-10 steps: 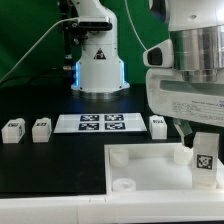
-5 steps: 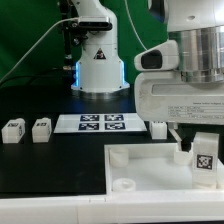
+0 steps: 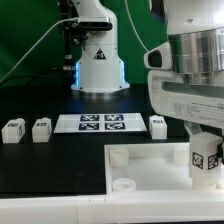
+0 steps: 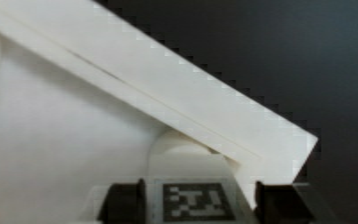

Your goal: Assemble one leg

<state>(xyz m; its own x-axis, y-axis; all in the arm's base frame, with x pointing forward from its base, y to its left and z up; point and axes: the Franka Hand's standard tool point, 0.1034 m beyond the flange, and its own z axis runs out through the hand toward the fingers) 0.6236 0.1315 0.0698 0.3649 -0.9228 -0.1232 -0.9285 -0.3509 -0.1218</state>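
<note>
Closest to us lies the big flat white panel [image 3: 150, 170] with round holes at its corners. Over its corner on the exterior view's right, the claw [image 3: 204, 163] pinches one leg [image 3: 204, 158] between its two fingers [image 4: 119, 203], tag facing out. I think it holds the leg straight up to screw it into the corner hole [image 4: 179, 150] it already stands in. Farther back three more legs [image 3: 41, 128] wait on the black table [image 3: 60, 165], beside the marker board [image 3: 100, 122]. Half a second ago the arm's fat white part reached farther to the exterior view's left; the leg has stayed over the same corner.
</note>
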